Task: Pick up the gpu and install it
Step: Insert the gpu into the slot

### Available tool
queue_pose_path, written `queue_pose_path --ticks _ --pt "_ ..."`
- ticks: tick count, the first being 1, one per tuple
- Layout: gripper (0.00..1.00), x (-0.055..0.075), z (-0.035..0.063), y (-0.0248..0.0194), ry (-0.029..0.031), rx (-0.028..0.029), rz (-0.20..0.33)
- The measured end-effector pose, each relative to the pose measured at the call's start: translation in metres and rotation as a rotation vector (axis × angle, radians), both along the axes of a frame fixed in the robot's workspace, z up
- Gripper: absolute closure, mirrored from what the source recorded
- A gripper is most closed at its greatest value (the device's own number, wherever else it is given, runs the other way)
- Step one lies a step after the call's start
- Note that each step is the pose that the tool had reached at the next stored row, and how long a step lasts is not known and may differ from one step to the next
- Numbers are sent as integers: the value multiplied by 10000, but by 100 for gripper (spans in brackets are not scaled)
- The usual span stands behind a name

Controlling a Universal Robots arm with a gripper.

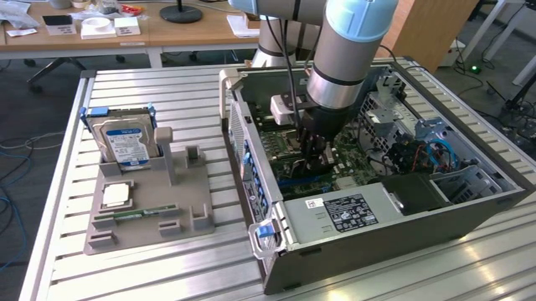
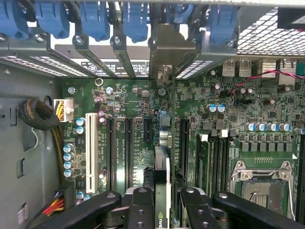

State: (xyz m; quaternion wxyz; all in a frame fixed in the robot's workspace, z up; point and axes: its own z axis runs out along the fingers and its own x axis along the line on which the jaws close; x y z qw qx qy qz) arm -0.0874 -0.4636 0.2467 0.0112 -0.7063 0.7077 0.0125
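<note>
Gpu (image 2: 163,157) edge-on, bracket toward blue clips (image 2: 135,19).

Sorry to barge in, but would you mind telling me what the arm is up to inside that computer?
The arm has reached down into the open computer case, and its end effector is shut on the gpu, held edge-on just above the motherboard with its metal bracket toward the rear slot openings. The card sits over the expansion slots; whether it is seated I cannot tell. On the grey holder beside the case, the hard drive stands upright.
</note>
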Motion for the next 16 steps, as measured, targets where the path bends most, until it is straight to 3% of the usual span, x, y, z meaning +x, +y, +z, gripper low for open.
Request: queue_pose_path --ticks 16 --pt "74 -2 -27 0 0 -1 14"
